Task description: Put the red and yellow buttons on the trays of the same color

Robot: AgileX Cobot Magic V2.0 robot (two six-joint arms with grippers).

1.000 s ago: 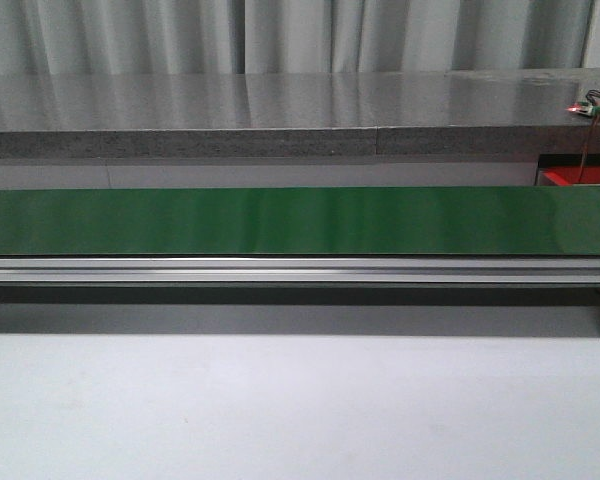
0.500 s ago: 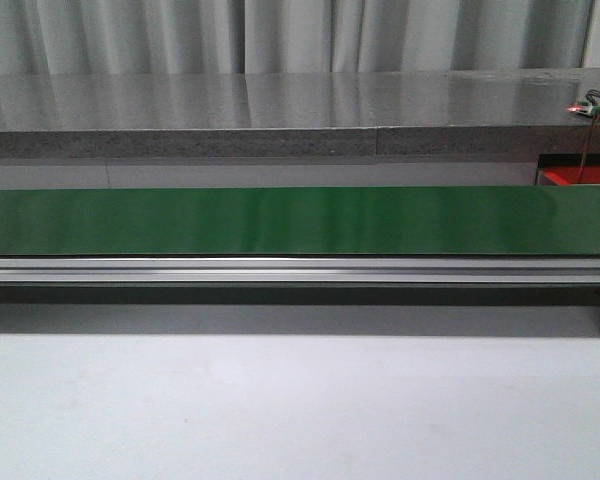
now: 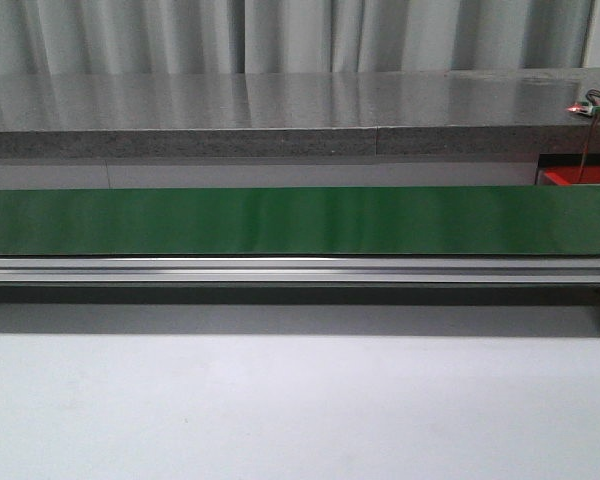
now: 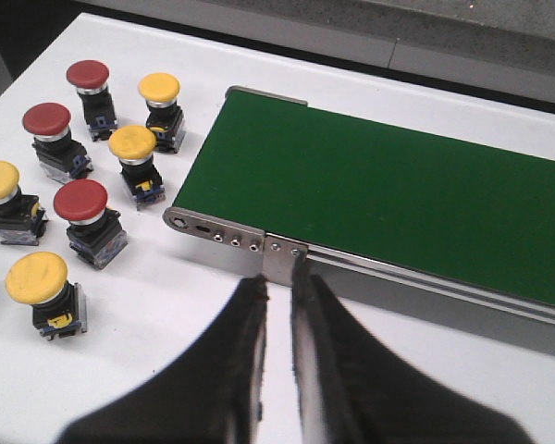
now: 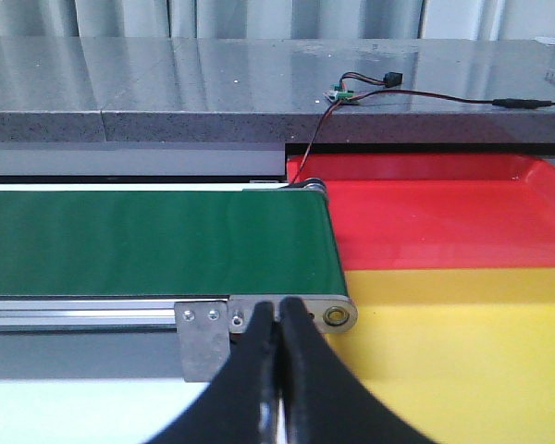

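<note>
Seven mushroom-cap buttons on dark square bases stand on the white table (image 4: pixel 166 305) beside the green belt (image 4: pixel 398 203): three red buttons (image 4: pixel 80 201), four yellow buttons (image 4: pixel 37 277). Left gripper (image 4: pixel 276 296) nearly closed, empty. Right gripper (image 5: pixel 279 319) pressed together, facing the red tray (image 5: pixel 444 217) and yellow tray (image 5: pixel 462 342).

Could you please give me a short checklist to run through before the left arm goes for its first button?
1. Buttons within view of the left gripper: ok, three red and four yellow stand beside the belt end, e.g. a red button and a yellow button.
2. Left gripper empty: ok, fingers nearly together, nothing between.
3. Green belt free of items: ok.
4. Red tray and yellow tray at the far belt end: ok.
5. Right gripper empty: ok, closed on nothing.
6. Belt running: cannot tell.
</note>
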